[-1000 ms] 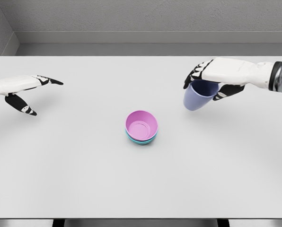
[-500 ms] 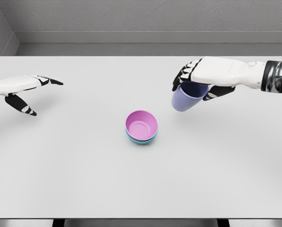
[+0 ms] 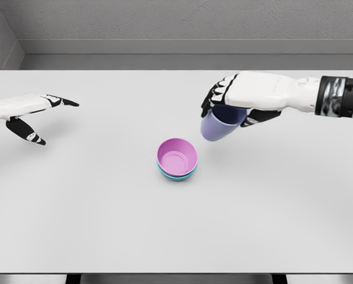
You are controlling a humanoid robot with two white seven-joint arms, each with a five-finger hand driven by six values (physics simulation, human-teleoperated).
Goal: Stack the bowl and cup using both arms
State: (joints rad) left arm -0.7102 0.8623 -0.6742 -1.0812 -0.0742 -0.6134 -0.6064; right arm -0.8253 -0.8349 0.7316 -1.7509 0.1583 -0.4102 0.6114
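The right robot hand (image 3: 233,103) reached in from the right side and gripped a lavender cup (image 3: 217,125) at its rim, with the fingers (image 3: 214,94) curled over the far side of the rim and the thumb against the near side. The cup hung above the tabletop (image 3: 93,201) and was tilted: its long axis ran from upper right to lower left, the open mouth pointed up toward the palm, and the closed bottom pointed down and to the left. The cup was near the pink bowl (image 3: 177,156), up and to the right of it, and not touching it. The pink bowl sat upright, nested in a teal bowl (image 3: 176,177), at the middle of the tabletop. The left robot hand (image 3: 31,112) stayed well apart at the left edge, with the fingers spread and holding nothing.
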